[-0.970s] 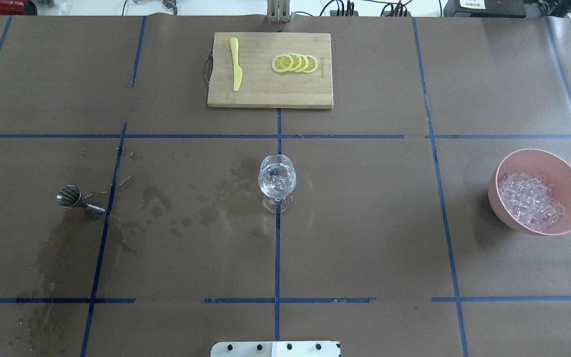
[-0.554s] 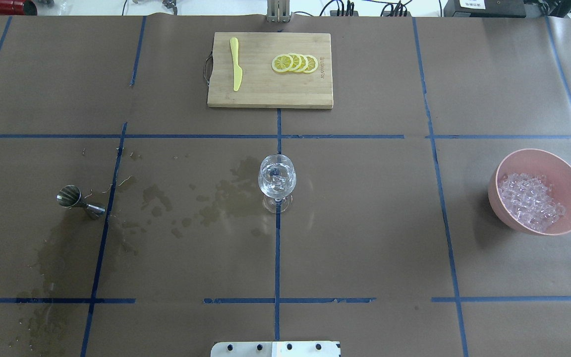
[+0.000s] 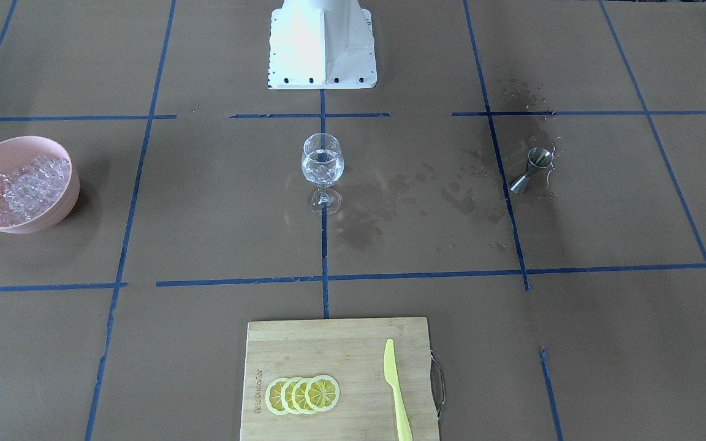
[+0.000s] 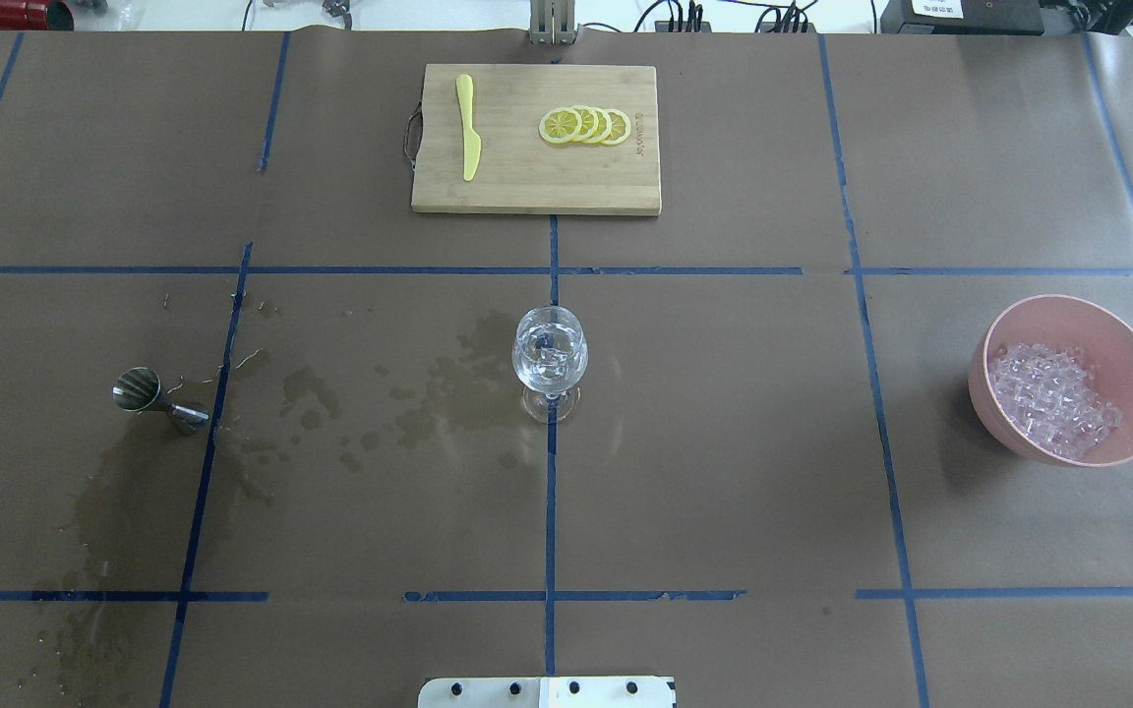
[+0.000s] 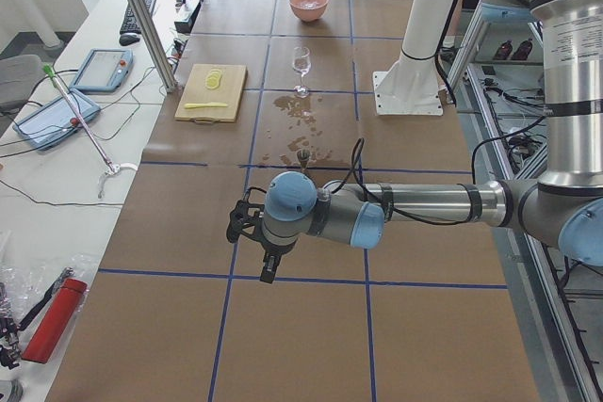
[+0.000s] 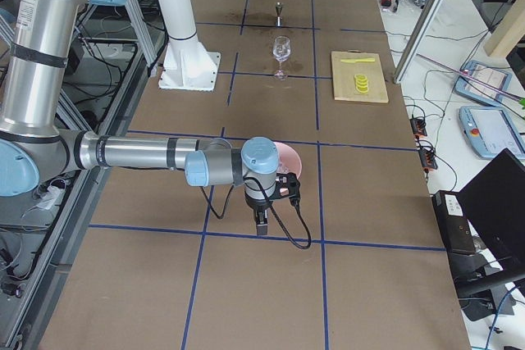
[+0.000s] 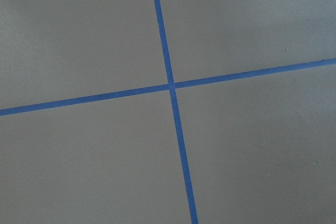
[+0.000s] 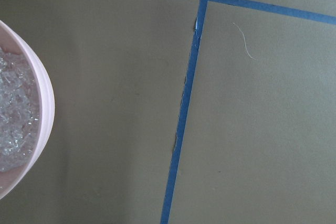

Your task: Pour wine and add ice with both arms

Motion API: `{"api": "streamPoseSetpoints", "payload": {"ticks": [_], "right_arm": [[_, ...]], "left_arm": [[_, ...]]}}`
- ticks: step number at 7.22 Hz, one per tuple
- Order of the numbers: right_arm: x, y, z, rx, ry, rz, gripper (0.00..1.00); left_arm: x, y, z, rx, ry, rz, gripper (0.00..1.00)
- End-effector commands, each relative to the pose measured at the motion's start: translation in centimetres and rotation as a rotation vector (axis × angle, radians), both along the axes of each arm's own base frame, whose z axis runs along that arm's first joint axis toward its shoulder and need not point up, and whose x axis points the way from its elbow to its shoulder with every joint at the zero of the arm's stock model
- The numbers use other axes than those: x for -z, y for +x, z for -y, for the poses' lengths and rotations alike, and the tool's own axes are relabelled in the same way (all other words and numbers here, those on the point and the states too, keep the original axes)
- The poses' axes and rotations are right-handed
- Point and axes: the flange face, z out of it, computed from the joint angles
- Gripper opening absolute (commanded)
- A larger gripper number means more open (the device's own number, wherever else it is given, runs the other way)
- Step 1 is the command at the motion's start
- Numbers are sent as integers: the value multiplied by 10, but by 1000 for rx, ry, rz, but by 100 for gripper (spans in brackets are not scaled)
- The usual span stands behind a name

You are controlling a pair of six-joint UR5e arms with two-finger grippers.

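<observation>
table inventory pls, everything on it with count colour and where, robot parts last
wine glass: one, clear, table centre
wine: small amount, colourless, in the wine glass
bowl: one, pink, robot's right side
ice: one heap, clear, in the bowl
jigger: one, steel grey, robot's left side
wet stains: several, dark, between jigger and wine glass
cutting board: one, light wood, far side
knife: one, yellow, on the cutting board
lemon slices: four, yellow, overlapping on the cutting board
base: one, white, robot's edge
left arm: silver, over bare paper
right arm: silver, near the bowl
left tool: black, pointing down
right tool: black, pointing down
</observation>
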Motion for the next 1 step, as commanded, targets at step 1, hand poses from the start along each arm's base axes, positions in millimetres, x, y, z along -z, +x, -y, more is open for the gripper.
{"api": "streamPoseSetpoints", "payload": {"ticks": [1], "right_arm": [[1, 0, 0, 1, 6, 1, 100]], "left_arm": [[1, 0, 0, 1, 1, 0, 100]]}}
